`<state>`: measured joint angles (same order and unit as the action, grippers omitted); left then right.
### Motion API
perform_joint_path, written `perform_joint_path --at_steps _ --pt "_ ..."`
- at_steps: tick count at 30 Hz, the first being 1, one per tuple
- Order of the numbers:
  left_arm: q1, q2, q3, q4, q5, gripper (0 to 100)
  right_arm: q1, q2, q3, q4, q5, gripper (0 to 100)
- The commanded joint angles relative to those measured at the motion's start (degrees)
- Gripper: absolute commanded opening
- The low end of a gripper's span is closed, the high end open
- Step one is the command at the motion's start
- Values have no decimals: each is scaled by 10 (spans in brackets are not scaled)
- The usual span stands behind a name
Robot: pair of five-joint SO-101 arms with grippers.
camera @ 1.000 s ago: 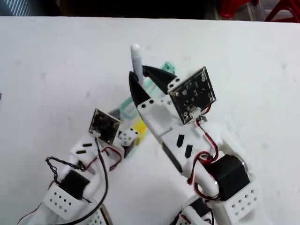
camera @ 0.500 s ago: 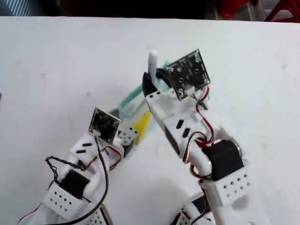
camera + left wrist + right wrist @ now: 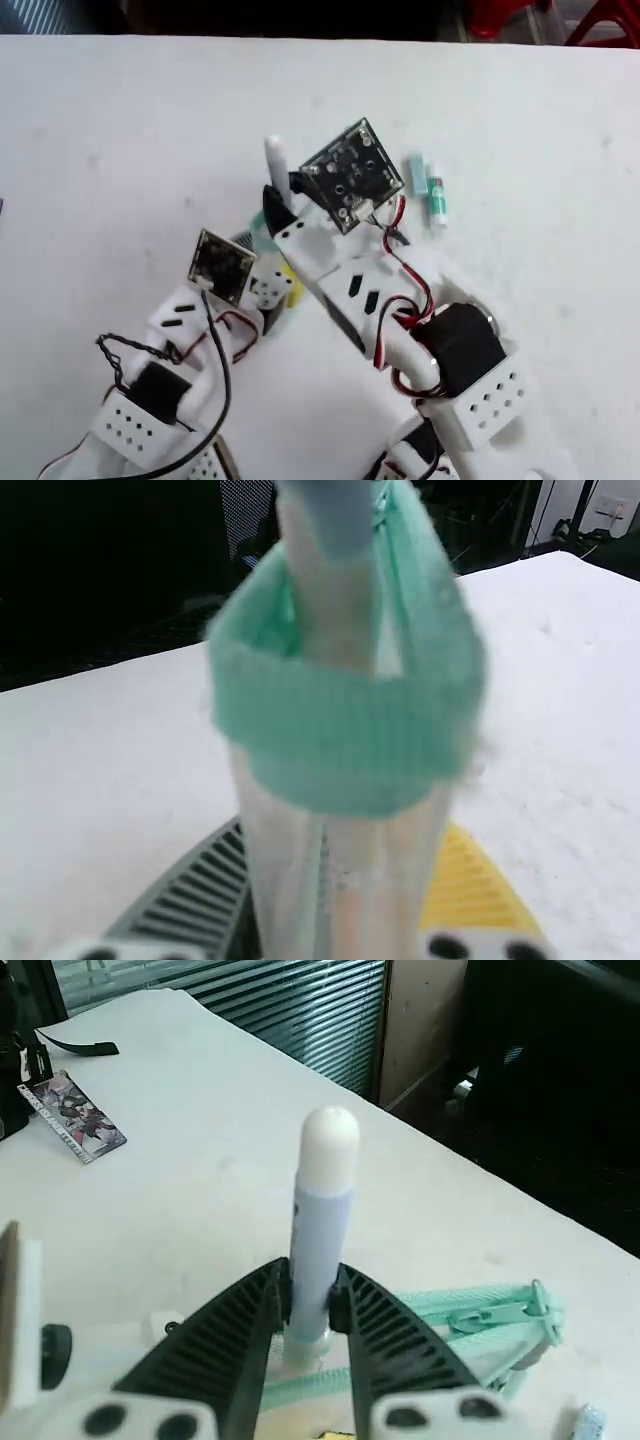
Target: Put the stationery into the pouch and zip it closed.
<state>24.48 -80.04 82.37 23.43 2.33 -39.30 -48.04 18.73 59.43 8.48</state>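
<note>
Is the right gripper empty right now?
No, the right gripper is shut on a white-capped pen that stands upright in it.

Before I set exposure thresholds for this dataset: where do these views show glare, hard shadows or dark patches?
High view: the white table is evenly bright, with barely any shadow. Left wrist view: the pouch stands lit against a black room behind. Right wrist view: the cap of the pen shines pale above the shut jaws, with bright blinds and a dark room behind.
</note>
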Motion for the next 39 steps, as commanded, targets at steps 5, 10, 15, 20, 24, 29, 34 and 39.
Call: perform_joint_path --at_steps 5,10,15,20,24,29,34,39 --pt "2 -10 -18 1 0 184 47 48 -25 8 -49 114" --pt "2 -10 -18 1 0 184 51 62 -28 16 -61 293" --pt "2 -10 -18 1 0 184 54 44 -28 7 -61 243" --pt "2 -10 -18 1 0 184 56 19 -28 0 -61 234" --pt "2 -10 -18 1 0 183 77 -9 -40 -6 -61 234" --pt "2 -10 -18 0 -4 105 189 -1 -65 -22 -67 234" --pt "0 -10 -18 0 -4 83 272 95 -61 -8 -82 234" --pt "-3 -10 -18 0 -4 83 331 201 -72 -9 -79 233"
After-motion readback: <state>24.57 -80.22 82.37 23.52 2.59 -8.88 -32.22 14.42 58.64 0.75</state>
